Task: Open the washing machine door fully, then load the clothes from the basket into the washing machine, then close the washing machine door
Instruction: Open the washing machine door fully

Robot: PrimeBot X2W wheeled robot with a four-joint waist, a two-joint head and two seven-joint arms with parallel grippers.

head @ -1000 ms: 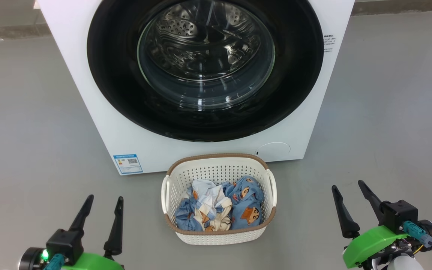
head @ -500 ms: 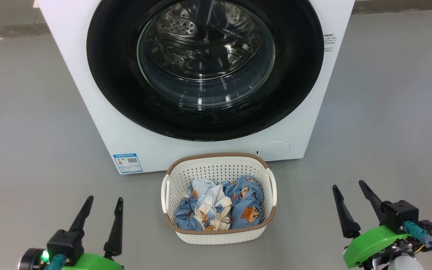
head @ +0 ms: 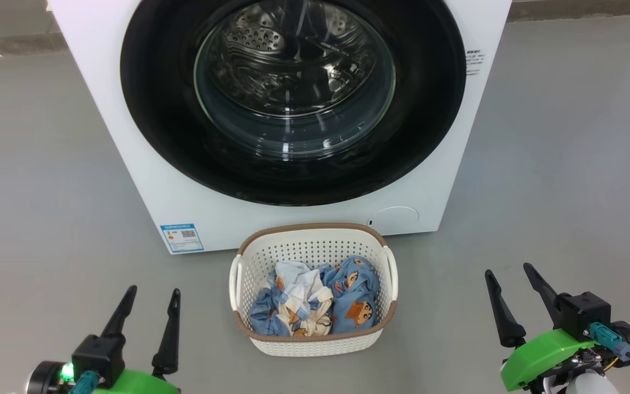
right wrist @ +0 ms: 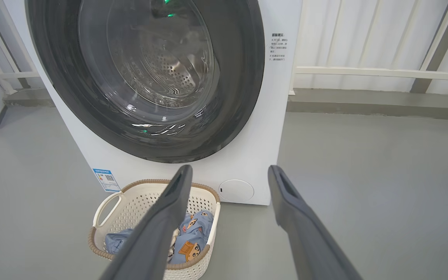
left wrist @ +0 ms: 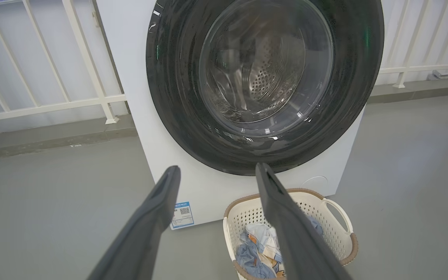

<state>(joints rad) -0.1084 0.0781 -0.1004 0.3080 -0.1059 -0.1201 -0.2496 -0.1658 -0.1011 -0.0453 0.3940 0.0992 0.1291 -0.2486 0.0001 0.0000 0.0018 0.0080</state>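
The left gripper (head: 153,291) and the right gripper (head: 507,269) are pointing forward well above the floor (head: 47,191), each with its fingers (head: 170,328) spread wide and nothing between them. The basket (head: 309,227) is sitting roughly midway between the two, slightly ahead of their fingertips. The clothes (head: 315,303) are lying bunched in its bottom, below the rim. Beyond the basket, ahead of both grippers, the washer (head: 145,186) is facing them with its door (head: 293,93). The basket's far end is sitting just beside the washer's foot. The door is looking shut: its black ring (head: 156,109) is lying flat against the white front, and the drum (head: 271,44) is showing through the glass with no cloth in it.

Judging by this, the first step, opening the door, is the one in hand and is not yet begun, since neither gripper is touching anything. The next move is calling for one gripper to reach forward past the basket to the ring's edge, then catch it and swing it outward. No handle or recess is showing on the ring from these angles, so I cannot tell which edge is the one to pull. The reaching arm is going to need to pass over the basket without nudging it. The clothes are waiting until the door is standing fully open.
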